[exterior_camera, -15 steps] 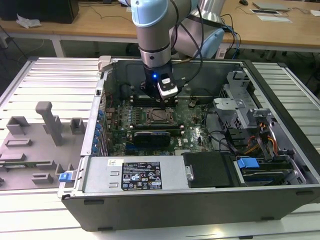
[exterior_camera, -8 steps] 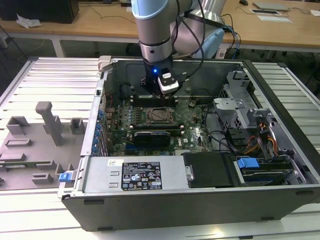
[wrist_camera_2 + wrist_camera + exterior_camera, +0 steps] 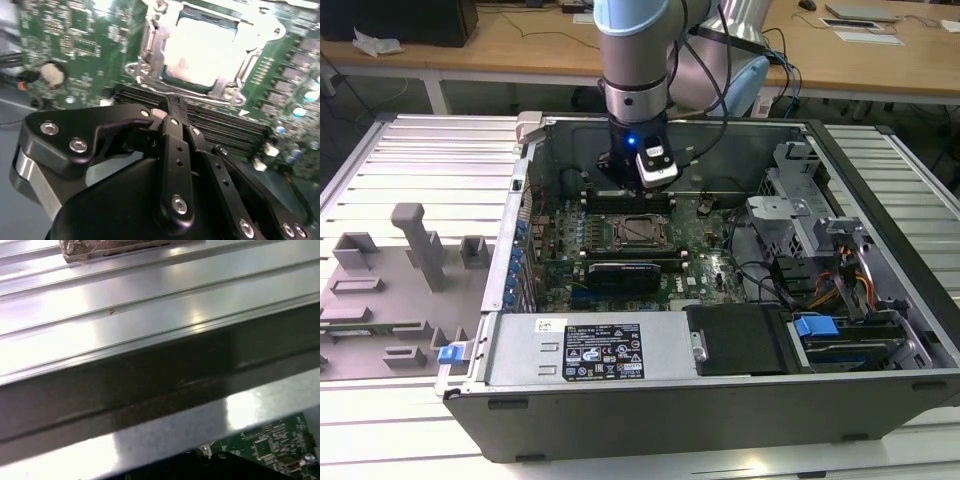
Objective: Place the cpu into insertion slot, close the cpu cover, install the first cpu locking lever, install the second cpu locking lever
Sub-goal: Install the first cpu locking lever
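Looking down past my fingers, I see them pressed together with nothing between them. Their tips hang just over the long black memory slots, right beside the insertion slot.

The cpu already lies flat in the slot, its shiny top showing. The cpu cover looks closed down around it, a grey frame with the chip peeking through its window. In the exterior view the slot sits just in front of my fingers, in the middle of the green board inside the open computer case.

A thin metal lever runs along the near edge of the slot, just past my fingertips. I think I am working on a locking lever now. I cannot tell if it is hooked down yet.

To do this well, I would push slowly with the closed tips, straight on the lever and not on the chip or the memory slots. I would keep the push gentle, so the lever slides under its hook and does not spring back. The tips are close to the board, so I should go slow.
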Robot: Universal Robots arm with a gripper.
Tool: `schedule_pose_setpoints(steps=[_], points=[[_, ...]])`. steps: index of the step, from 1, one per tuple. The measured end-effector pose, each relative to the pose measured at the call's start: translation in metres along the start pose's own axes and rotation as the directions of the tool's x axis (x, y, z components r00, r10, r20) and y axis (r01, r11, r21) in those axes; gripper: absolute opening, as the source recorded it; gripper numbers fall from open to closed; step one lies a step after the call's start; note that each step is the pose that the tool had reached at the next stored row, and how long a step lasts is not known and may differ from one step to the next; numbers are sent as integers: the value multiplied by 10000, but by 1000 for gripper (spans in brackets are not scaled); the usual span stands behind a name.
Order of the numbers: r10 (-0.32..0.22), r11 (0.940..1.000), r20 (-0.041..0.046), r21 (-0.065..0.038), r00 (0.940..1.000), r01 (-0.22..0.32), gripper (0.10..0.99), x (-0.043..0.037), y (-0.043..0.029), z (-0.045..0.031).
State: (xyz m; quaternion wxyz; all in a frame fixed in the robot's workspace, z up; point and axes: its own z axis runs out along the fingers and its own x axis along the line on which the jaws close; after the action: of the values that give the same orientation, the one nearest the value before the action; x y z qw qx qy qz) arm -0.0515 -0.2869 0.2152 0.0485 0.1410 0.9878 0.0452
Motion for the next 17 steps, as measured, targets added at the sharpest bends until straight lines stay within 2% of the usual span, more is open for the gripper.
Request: schedule_pose_setpoints(steps=[1, 2, 5, 7, 11, 15, 17], points=[[10, 10000, -117, 37, 9999, -9, 106, -4, -17, -2], [13, 10000, -163, 49, 9999, -13, 106, -11, -40, -2], [21, 10000, -255, 83, 9997, -19, 106, -36, -124, -7], [23, 9999, -311, 125, 9995, -19, 106, -68, -231, -14], [22, 9999, -308, 163, 9995, -17, 106, -95, -324, -19], [12, 9997, -283, 245, 9996, -5, 106, -124, -428, -23], [-375, 9988, -298, 308, 9988, 384, 106, -124, -429, -21]])
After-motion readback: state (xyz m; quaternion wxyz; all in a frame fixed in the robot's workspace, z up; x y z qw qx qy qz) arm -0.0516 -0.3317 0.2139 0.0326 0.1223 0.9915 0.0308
